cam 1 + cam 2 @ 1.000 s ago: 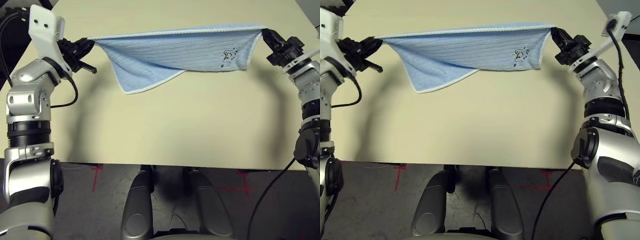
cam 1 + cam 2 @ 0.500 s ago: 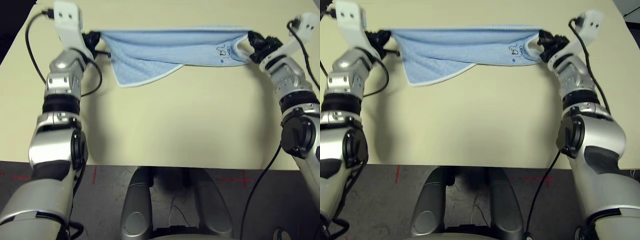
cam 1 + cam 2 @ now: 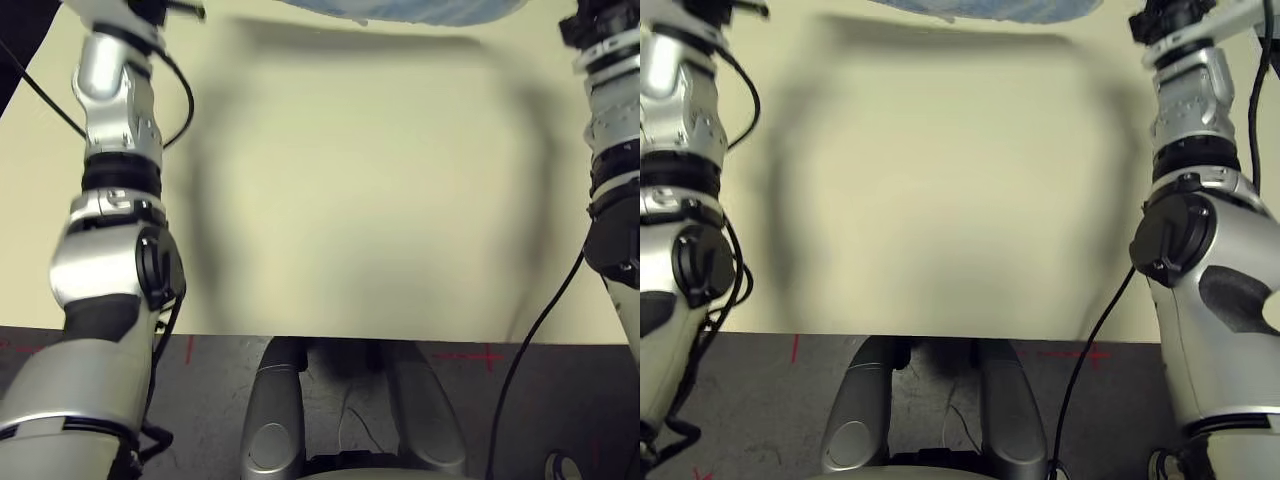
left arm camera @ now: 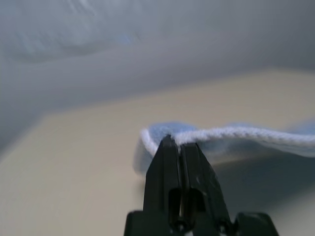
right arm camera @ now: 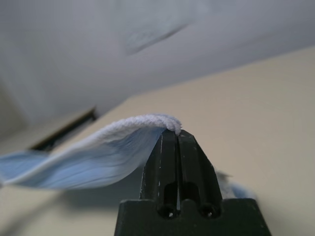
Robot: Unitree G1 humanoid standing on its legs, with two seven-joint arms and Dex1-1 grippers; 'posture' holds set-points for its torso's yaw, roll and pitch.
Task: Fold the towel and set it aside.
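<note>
Left gripper [image 4: 180,142] and right gripper [image 5: 177,133] each pinch the edge of the towel [image 3: 420,10], stretched between them above the table's far part, neither clearly nearer it.

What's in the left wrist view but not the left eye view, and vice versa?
Only left wrist: the left gripper's shut fingertips, pinching the towel's white edging.

Only left eye: the right arm, the dark floor with red marks, and the table's near edge.

Both: the towel, the table, part of the left gripper.
</note>
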